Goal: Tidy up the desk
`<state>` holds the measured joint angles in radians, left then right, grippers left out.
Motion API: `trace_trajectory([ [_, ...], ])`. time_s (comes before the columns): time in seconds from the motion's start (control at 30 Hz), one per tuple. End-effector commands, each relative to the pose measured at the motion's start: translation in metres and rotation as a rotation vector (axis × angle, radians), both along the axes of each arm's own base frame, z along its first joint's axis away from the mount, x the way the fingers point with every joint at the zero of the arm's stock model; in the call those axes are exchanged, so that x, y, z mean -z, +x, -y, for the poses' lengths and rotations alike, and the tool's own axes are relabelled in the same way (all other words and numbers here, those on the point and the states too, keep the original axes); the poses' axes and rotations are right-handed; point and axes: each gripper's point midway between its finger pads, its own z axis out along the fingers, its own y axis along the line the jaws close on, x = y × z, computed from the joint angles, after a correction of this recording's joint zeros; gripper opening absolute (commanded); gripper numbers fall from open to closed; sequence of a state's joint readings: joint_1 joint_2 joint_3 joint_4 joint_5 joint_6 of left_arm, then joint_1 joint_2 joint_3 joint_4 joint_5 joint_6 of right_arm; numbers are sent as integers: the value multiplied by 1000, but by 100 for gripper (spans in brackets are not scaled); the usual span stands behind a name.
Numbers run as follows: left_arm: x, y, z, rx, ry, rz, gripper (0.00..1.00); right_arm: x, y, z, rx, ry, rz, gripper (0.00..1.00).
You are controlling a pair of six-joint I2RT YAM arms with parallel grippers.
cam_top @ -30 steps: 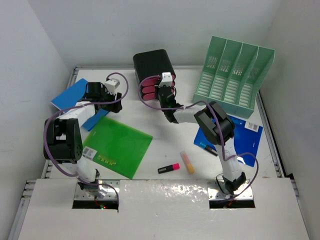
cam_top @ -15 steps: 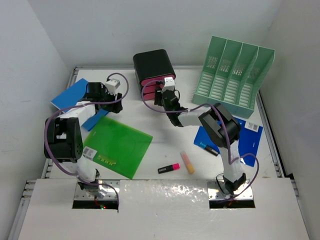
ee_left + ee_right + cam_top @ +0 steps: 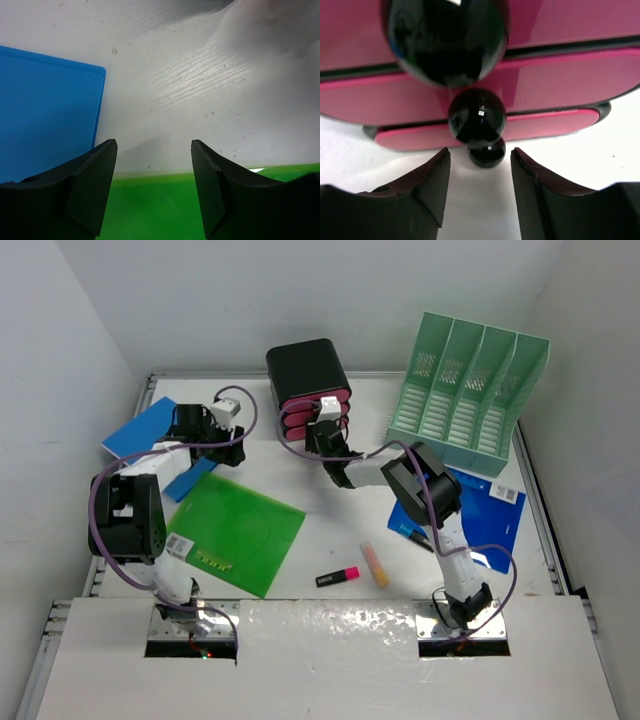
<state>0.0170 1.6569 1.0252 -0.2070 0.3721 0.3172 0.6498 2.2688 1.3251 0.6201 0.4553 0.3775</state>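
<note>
The white desk point(image 3: 330, 520) holds a black drawer unit point(image 3: 305, 368) with three pink drawer fronts point(image 3: 555, 85) and round black knobs point(image 3: 477, 117). My right gripper point(image 3: 322, 437) is open and empty just in front of the drawers; in the right wrist view point(image 3: 480, 152) its fingers stand either side of the lowest knob point(image 3: 486, 155), a little short of it. My left gripper point(image 3: 222, 445) is open and empty, low over bare desk point(image 3: 200, 90) between a blue folder point(image 3: 45, 115) and a green folder point(image 3: 165, 205).
A green file organiser point(image 3: 470, 390) stands at the back right. A blue notebook point(image 3: 485, 510) with a black pen point(image 3: 415, 536) lies at the right. A pink highlighter point(image 3: 338, 576) and an orange one point(image 3: 374, 564) lie near the front. The green folder point(image 3: 235, 530) and blue folder point(image 3: 140, 430) lie at the left.
My right gripper has moved lower in front of the drawers, and all three pink fronts now show. The left arm has not moved.
</note>
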Motion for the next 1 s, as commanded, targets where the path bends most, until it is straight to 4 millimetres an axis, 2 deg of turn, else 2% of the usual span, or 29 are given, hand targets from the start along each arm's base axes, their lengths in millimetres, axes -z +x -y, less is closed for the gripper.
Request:
trace_trajectory([
  [0.0, -14, 14, -1, 14, -4, 52, 59, -24, 21, 2, 61, 29, 67, 49],
  [0.3, -13, 15, -2, 12, -3, 48, 59, -5, 28, 6, 59, 18, 28, 42],
  [0.43, -16, 16, -2, 11, -1, 54, 59, -4, 28, 10, 72, 27, 24, 31],
  [0.53, -15, 16, -2, 9, 1, 54, 59, -7, 26, 10, 56, 21, 30, 16],
  [0.57, -15, 15, -3, 10, 2, 51, 59, -5, 23, 9, 47, 20, 24, 6],
  [0.6, -14, 15, -3, 10, 1, 50, 59, -8, 21, 7, 31, 31, 24, 0],
  [0.73, -13, 14, -2, 15, 2, 45, 59, 9, -5, 8, -26, 41, -30, 0],
  [0.77, -13, 14, -2, 13, 2, 46, 59, -8, -10, 2, -58, 82, -3, 0],
  [0.8, -14, 14, -2, 12, 1, 49, 59, 5, -26, 9, -67, 62, -34, 0],
  [0.93, -18, 13, 2, 29, -22, 52, 59, 6, -61, 13, -84, 67, -71, 0],
  [0.97, -18, 12, 4, 36, -28, 50, 59, 17, -74, 16, -94, 63, -102, 0],
])
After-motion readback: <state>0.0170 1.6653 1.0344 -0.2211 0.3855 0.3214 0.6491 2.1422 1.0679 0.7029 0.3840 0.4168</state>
